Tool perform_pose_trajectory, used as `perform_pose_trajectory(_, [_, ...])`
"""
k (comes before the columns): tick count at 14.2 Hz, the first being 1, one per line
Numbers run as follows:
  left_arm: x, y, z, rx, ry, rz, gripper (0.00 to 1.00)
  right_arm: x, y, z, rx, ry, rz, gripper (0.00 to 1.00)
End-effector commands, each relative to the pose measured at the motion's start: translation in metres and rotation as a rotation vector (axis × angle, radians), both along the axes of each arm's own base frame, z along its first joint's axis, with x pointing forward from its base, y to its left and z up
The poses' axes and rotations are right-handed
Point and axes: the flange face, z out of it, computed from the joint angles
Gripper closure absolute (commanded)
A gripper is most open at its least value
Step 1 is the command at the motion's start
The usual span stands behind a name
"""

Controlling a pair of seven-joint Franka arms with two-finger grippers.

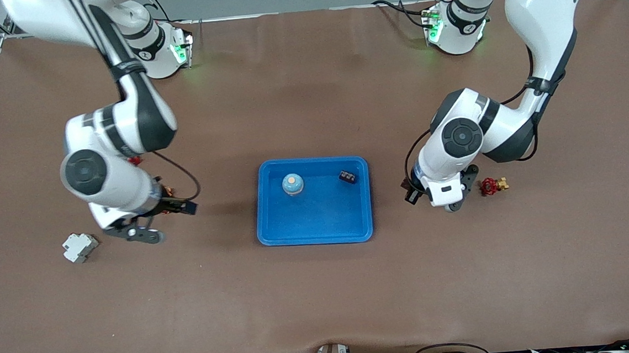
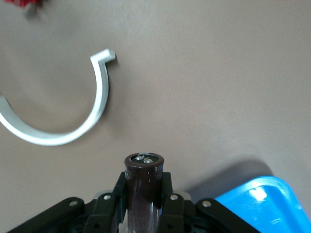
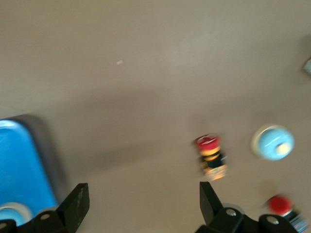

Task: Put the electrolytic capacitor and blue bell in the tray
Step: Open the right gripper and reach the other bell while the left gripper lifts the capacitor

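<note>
Two grippers are in play, but only one holds a part. At the right arm's end of the bench, the right gripper (image 3: 141, 206) is moving quickly with its jaws apart and empty. It passes over bare bench near a grey circuit breaker (image 1: 80, 247), and its wrist view shows a red emergency-stop button (image 3: 211, 155) and a pale blue round part (image 3: 273, 142) lying below. In the middle sits the blue tray (image 1: 316, 237). The blue bell (image 1: 293, 184) already rests inside it, toward the edge nearer the robots, with a small black component (image 1: 348, 176) in the corner toward the left arm's end. So that half of the job looks done. The left gripper (image 1: 412, 190) is over the bench beside the tray's rim at the left arm's end. Its jaws are clamped on the electrolytic capacitor (image 2: 144, 187), a dark brown can held across its body with the terminal end pointing out. A grey half-ring clamp (image 2: 63, 121) lies on the bench ahead of it, and a red valve handwheel (image 1: 489, 186) sits close by. The step in hand, as I judge it, is the carry into the tray. The capacitor should clear the raised rim and travel over the open floor nearer the front camera, away from the bell and the black part. It should go down low before the jaws part, since a round can dropped from height would likely roll or bounce. The arm should then rise straight up so it drags nothing.
</note>
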Motion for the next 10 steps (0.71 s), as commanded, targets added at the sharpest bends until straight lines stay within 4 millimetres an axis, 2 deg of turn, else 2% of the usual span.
perform_pose_trajectory(1, [0.009, -0.025, 0.003, -0.021, 0.004, 0.067, 1.00, -0.002, -0.073, 0.005, 0.025, -0.015, 0.078, 0.00])
perform_pose_trajectory(3, [0.010, -0.031, 0.001, -0.027, 0.007, 0.085, 1.00, -0.009, -0.119, -0.011, 0.034, -0.050, 0.116, 0.00])
perform_pose_trajectory(4, [0.007, -0.040, -0.002, -0.028, 0.011, 0.090, 1.00, -0.017, -0.132, -0.028, 0.035, -0.056, 0.119, 0.00])
perform_pose_trajectory(6, [0.001, -0.053, -0.004, -0.029, 0.016, 0.109, 1.00, -0.033, -0.147, -0.053, 0.032, -0.097, 0.138, 0.00])
perform_pose_trajectory(8, [0.004, -0.056, -0.003, -0.037, 0.014, 0.126, 1.00, -0.041, -0.169, -0.069, 0.029, -0.112, 0.160, 0.00])
perform_pose_trajectory(10, [0.002, -0.068, -0.005, -0.044, 0.017, 0.131, 1.00, -0.051, -0.178, -0.085, 0.028, -0.118, 0.166, 0.00])
